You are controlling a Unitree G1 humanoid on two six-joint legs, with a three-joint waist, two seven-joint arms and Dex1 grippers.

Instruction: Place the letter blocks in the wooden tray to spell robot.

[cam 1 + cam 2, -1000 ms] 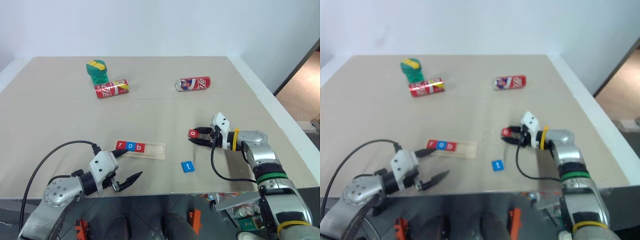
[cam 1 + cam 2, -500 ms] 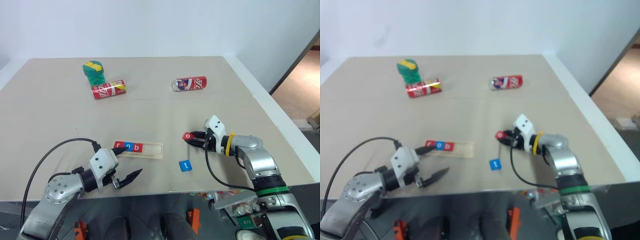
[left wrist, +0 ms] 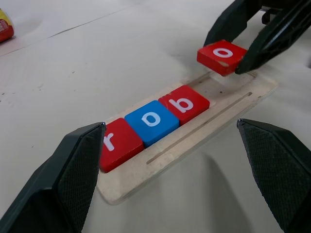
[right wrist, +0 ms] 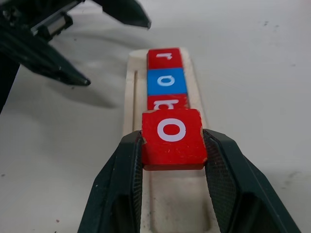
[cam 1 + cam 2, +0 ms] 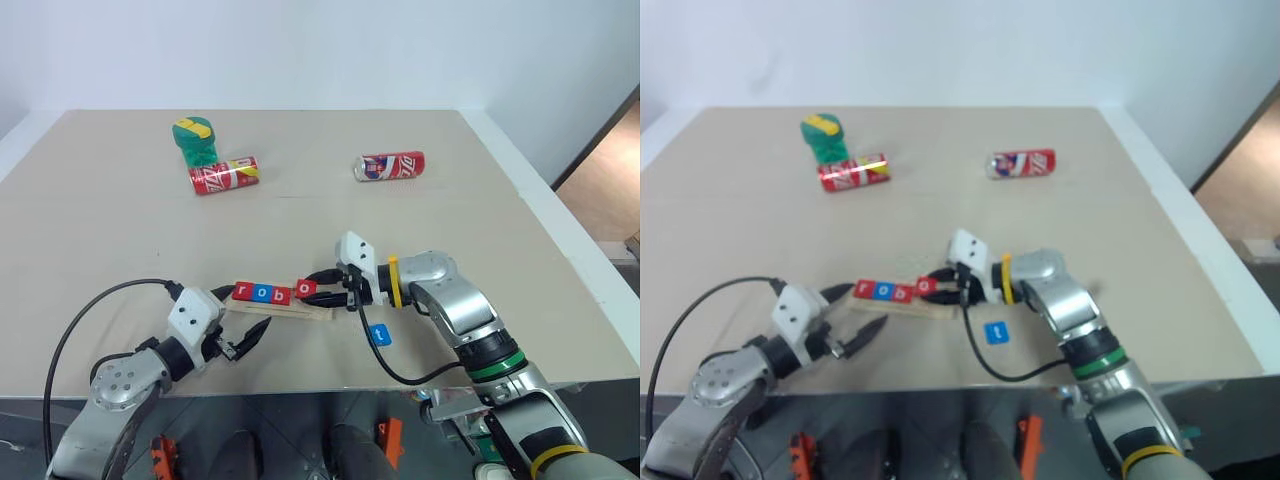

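We judged the red o tile [image 4: 171, 137] light, stiff and smooth-faced, best pinched by two opposite edges, as our right gripper [image 4: 172, 145] gripped it, poised just above the tray [image 3: 228, 104] beyond the b. The tray held three tiles in its groove: red r [image 3: 119, 143], blue o [image 3: 152, 121], red b [image 3: 184, 104], touching in a row, with two places bare at the right end. The blue t [image 5: 378, 335] lay on the table [image 5: 120, 240] near the tray. Our left gripper [image 5: 243, 325] stood wide and empty by the tray's r end
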